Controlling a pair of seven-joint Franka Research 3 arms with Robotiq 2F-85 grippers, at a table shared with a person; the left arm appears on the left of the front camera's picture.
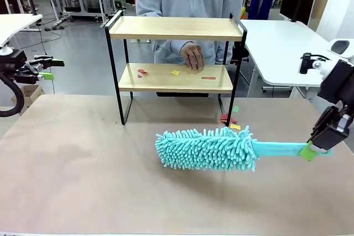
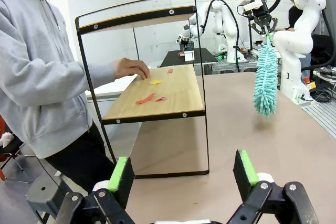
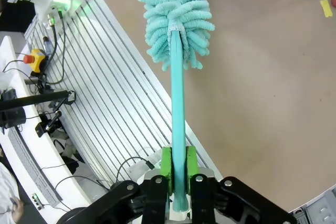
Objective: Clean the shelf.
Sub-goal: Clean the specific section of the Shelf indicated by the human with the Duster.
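One shelf [image 1: 176,27], one duster [image 1: 207,148], four paper scraps [image 1: 175,72] on shelf.

Duster [image 1: 207,148] before the shelf [image 1: 176,28] (scraps [image 1: 175,72] on its lower board [image 1: 160,83]).

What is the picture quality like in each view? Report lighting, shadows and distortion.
Front view: even, soft light, sharp; the duster casts a faint shadow on the table. Left wrist view: wide-angle lens bows the shelf frame; no glare. Right wrist view: sharp on the duster handle in the right gripper; a green glow at top left.
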